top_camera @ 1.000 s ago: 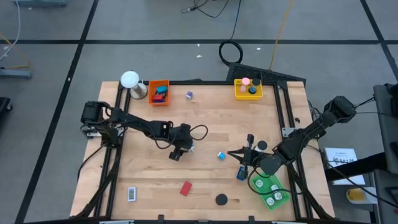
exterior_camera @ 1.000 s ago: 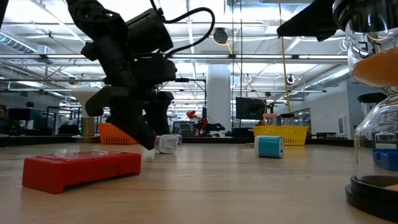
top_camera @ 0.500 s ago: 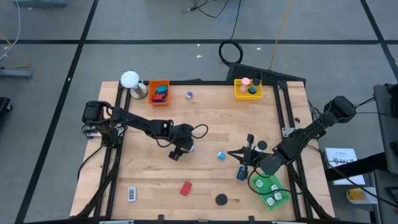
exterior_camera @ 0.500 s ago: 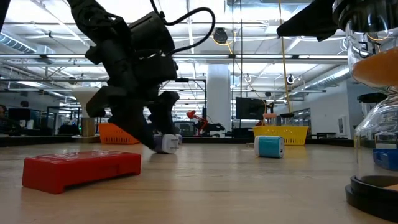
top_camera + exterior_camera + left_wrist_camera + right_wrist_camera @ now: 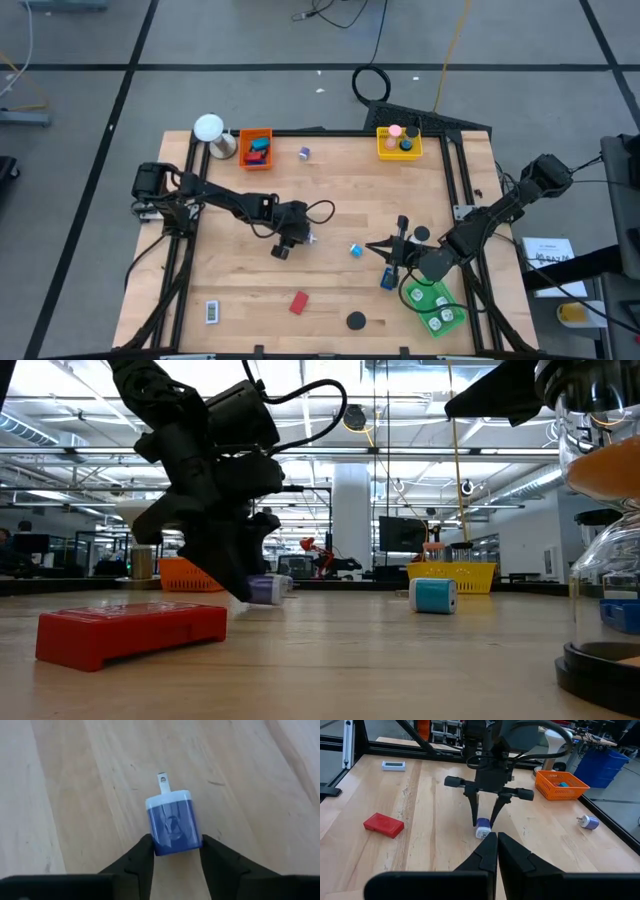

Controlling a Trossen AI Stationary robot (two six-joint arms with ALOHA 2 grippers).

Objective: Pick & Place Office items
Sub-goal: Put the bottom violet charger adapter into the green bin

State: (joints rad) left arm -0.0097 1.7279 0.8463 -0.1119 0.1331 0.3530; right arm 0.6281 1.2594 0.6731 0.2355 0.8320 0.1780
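My left gripper (image 5: 298, 240) is near the table's middle, shut on a small blue roll-like piece (image 5: 172, 822) that has a white cap and a metal tab. The right wrist view shows that gripper standing over the piece (image 5: 483, 826). My right gripper (image 5: 497, 845) waits at the right, its fingers shut on nothing visible, next to a blue piece (image 5: 388, 280). Loose on the table lie a teal roll (image 5: 355, 250), a red rectangle (image 5: 298, 301), a black-and-white rectangle (image 5: 212, 312), a purple roll (image 5: 304, 153), an hourglass and a black-lidded jar (image 5: 356, 321) (image 5: 421, 235). My left gripper pinches the blue piece between its two fingers (image 5: 142, 857), one on each side of its body (image 5: 175, 845), at the end away from the white cap. The fingers come from above, slanting down. The piece lies on the table (image 5: 264, 590).
An orange tray (image 5: 256, 148) and a white ball-topped object (image 5: 209, 128) are at the far left, a yellow tray (image 5: 399, 143) at the far right, a green tray (image 5: 435, 307) at the near right. An hourglass (image 5: 600, 560) looms close in the low view.
The left gripper's fingers have closed in from a wide stance onto the blue piece on the table, and the gripper has stayed at about the same height over it. The right arm has kept still.
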